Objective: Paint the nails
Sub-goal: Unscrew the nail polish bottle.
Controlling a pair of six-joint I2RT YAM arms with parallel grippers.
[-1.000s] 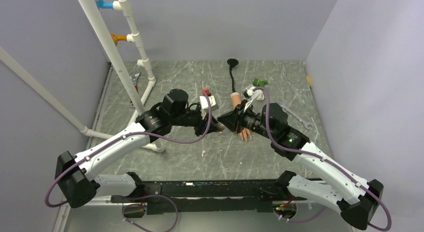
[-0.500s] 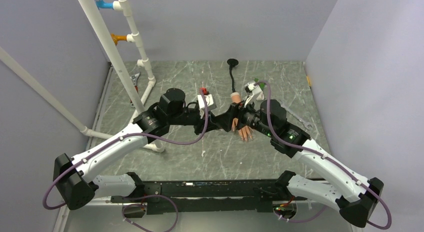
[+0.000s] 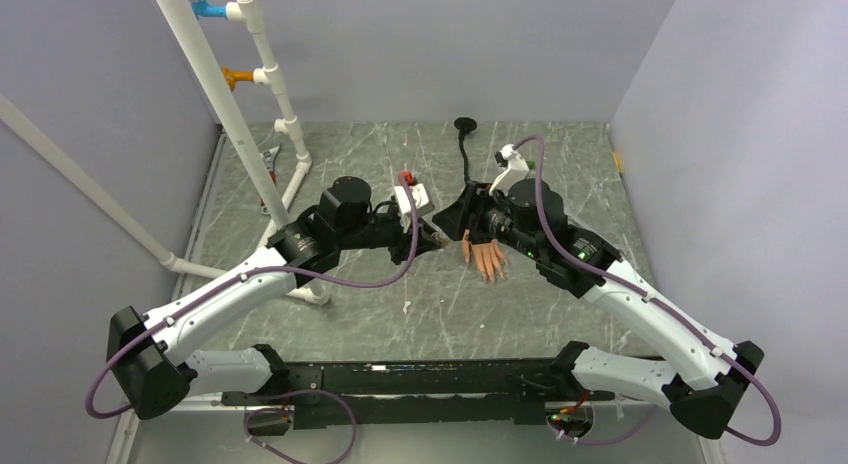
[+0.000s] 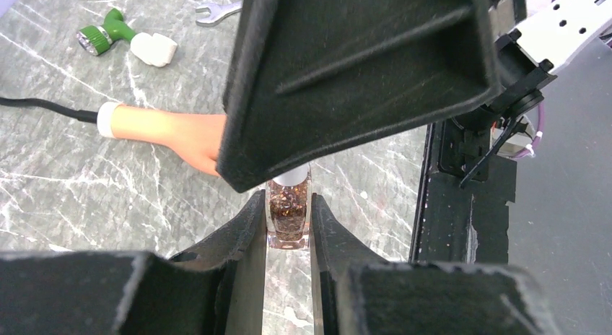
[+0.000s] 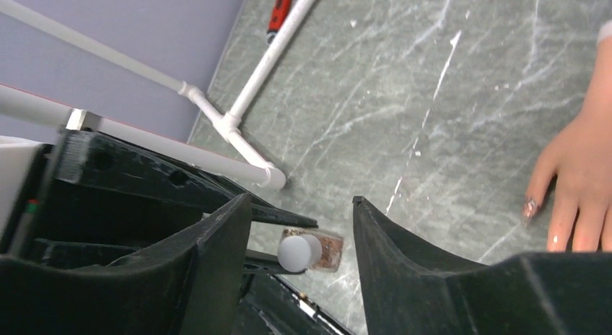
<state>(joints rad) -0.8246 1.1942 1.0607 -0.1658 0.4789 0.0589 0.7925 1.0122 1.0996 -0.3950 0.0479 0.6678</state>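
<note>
The peach rubber hand [image 3: 486, 256] lies flat on the table, white cuff [image 4: 107, 118] toward the far side. Its nails [image 5: 531, 207] show at the fingertips, and one carries glitter. My left gripper [image 4: 287, 205] is shut on a small brown glitter bottle [image 4: 289, 214] with a white cap [image 5: 298, 252], held just left of the hand. My right gripper [image 5: 302, 202] is open. Its fingers [image 5: 216, 248] stand on either side of the cap with a gap on each side. In the top view the right gripper [image 3: 455, 216] is just to the right of the left gripper [image 3: 432, 240].
A white pipe frame [image 3: 270, 94] stands at the left, one leg running along the table [image 5: 242, 129]. A green-and-white tool [image 4: 119, 37] and a wrench [image 4: 216, 12] lie beyond the hand. A black cable [image 3: 465, 149] lies at the back.
My right gripper has gone from shut to open and drawn back toward the far side, above the bottle. The left gripper has kept the bottle and shifted only slightly.
</note>
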